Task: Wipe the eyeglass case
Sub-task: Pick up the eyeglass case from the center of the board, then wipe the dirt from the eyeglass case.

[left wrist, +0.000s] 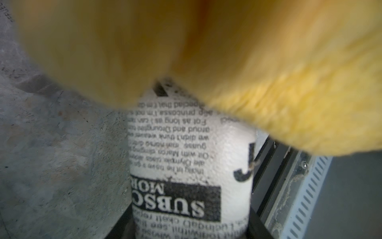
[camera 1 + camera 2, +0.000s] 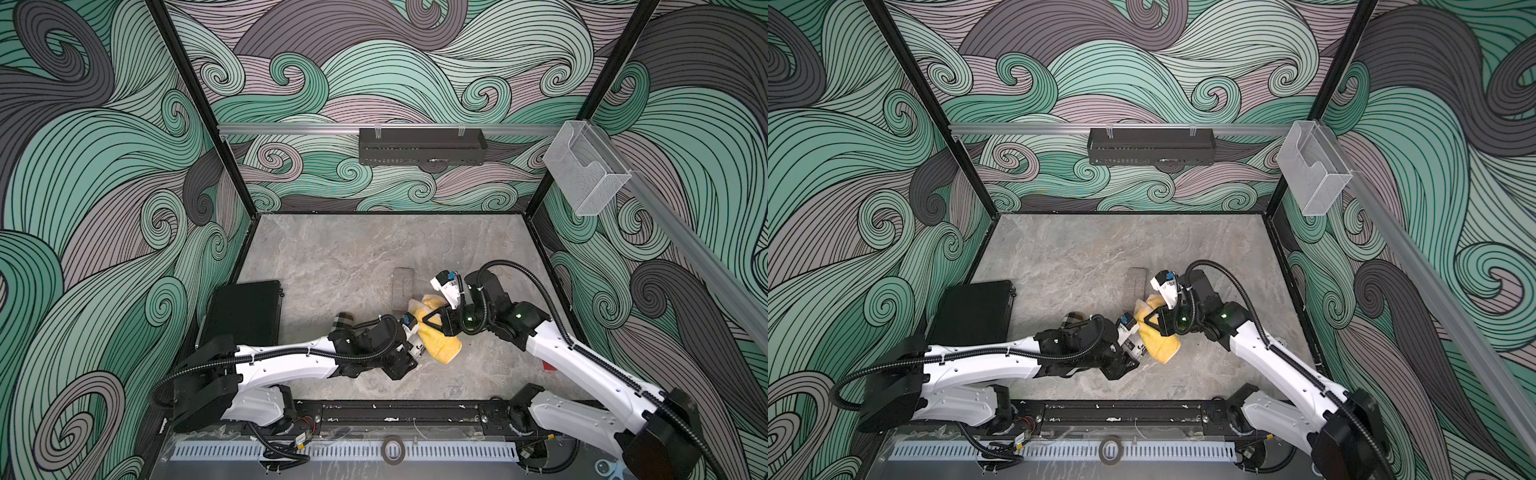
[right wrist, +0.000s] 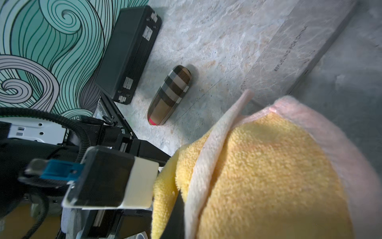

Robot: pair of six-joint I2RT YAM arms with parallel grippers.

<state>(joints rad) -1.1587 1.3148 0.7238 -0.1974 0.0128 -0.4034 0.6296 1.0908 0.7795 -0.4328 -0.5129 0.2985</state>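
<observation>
- Toward the front middle of the table (image 2: pixel 353 249), in both top views, the left gripper (image 2: pixel 411 358) is clenched on the newsprint-patterned eyeglass case (image 2: pixel 417 345). The yellow cloth (image 2: pixel 442 347) lies against the case, pinched from above by the right gripper (image 2: pixel 430 320). The left wrist hides most of the case. A plaid case (image 2: pixel 343 320) lies just behind that wrist, a black case (image 2: pixel 245 311) by the left wall, and a grey flat box (image 2: pixel 402 289) just beyond the cloth.
- Left wrist view: the eyeglass case (image 1: pixel 186 165) runs between dark fingers, its print upside down. The cloth (image 1: pixel 206 51) covers its far end.
- Right wrist view: the cloth (image 3: pixel 268 175) fills the foreground and blocks the right gripper's tips. The eyeglass case cannot be picked out. The plaid case (image 3: pixel 169 96), black case (image 3: pixel 128 51) and grey box (image 3: pixel 299 47) lie apart beyond.
</observation>
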